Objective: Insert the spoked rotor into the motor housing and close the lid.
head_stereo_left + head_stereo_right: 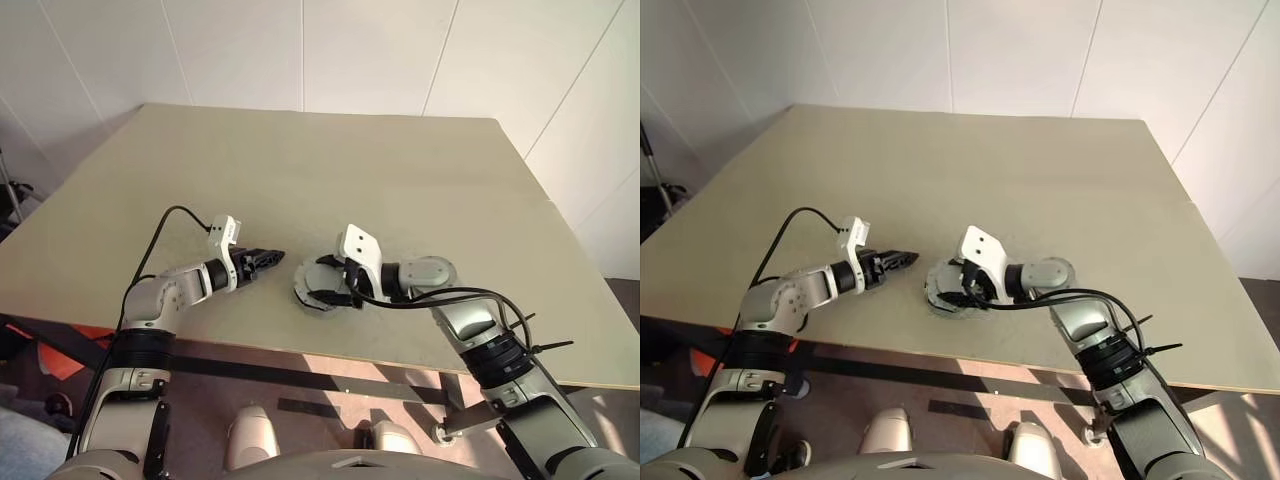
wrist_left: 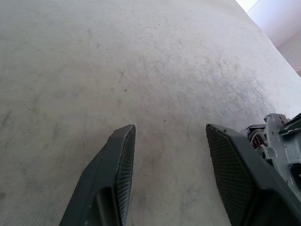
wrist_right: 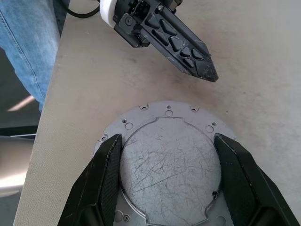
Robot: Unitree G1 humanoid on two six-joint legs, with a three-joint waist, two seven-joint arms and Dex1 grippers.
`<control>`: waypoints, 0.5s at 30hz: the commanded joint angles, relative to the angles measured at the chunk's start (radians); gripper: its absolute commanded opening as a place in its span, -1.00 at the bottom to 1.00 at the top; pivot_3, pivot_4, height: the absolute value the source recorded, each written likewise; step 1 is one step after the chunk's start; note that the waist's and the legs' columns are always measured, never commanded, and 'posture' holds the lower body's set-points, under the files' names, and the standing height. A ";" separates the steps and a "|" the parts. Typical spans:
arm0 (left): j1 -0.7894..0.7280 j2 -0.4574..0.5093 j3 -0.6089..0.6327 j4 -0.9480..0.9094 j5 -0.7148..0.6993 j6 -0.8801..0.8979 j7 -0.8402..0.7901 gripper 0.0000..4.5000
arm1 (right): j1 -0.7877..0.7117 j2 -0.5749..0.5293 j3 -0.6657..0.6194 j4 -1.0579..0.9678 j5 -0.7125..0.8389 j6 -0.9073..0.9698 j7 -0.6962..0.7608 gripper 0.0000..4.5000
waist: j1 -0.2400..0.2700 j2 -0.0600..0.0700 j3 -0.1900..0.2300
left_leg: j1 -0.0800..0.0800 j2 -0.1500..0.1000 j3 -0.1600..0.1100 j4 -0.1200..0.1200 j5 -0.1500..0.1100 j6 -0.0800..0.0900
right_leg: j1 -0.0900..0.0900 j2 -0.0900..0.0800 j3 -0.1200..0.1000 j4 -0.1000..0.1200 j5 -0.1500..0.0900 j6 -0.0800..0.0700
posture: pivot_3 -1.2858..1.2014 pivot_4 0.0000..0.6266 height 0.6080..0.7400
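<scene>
The right gripper (image 3: pixel 167 176) has its fingers spread around the housing (image 3: pixel 171 162), hiding its sides; left gripper (image 2: pixel 169 176) open, empty.

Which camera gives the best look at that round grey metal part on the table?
The right wrist view: the scratched round grey metal part lies between the right gripper fingers, face-on. The eye views show it partly hidden by that gripper; the left wrist view barely.

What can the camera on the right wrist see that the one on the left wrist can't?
Right wrist view: the scratched face of a round grey metal part at the right hand, and a person's jeans beside the table. Left wrist view: a white wall past the table's far corner. Both: the table and the left hand, open and empty.
</scene>
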 commanded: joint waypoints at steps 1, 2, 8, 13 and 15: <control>-0.008 0.005 0.005 -0.034 -0.007 -0.005 -0.002 0.12 | -0.033 0.017 -0.023 -0.002 0.035 -0.014 0.021 0.33 | 0.000 0.000 0.000 | 0.000 0.000 0.000 0.000 0.000 0.000 | 0.000 0.000 0.000 0.000 0.000 0.000 | 0.03 -1.00 1.00; -0.008 0.006 0.005 -0.034 -0.008 -0.004 -0.002 0.12 | -0.035 0.021 -0.023 0.005 0.033 -0.015 0.022 0.33 | -0.001 0.000 0.000 | 0.000 0.000 0.000 0.000 0.000 0.000 | 0.000 0.000 0.000 0.000 0.000 0.000 | 0.03 -1.00 1.00; -0.007 0.008 0.006 -0.034 -0.007 -0.006 -0.003 0.12 | -0.041 0.031 -0.024 0.040 0.008 -0.025 0.005 0.33 | -0.004 0.000 0.000 | 0.000 0.000 0.000 0.000 0.000 0.000 | 0.000 0.000 0.000 0.000 0.000 0.000 | 0.03 -1.00 1.00; -0.002 0.009 0.007 -0.039 -0.008 -0.005 -0.002 0.12 | -0.033 0.017 -0.027 0.020 0.010 -0.021 0.009 0.33 | -0.015 0.000 0.000 | 0.000 0.000 0.000 0.000 0.000 0.000 | 0.000 0.000 0.000 0.000 0.000 0.000 | 0.03 -1.00 1.00; -0.001 0.008 0.007 -0.042 -0.009 -0.004 -0.001 0.12 | -0.031 0.011 -0.028 0.013 0.011 -0.020 0.011 0.33 | -0.017 0.000 0.000 | 0.000 0.000 0.000 0.000 0.000 0.000 | 0.000 0.000 0.000 0.000 0.000 0.000 | 0.03 -1.00 1.00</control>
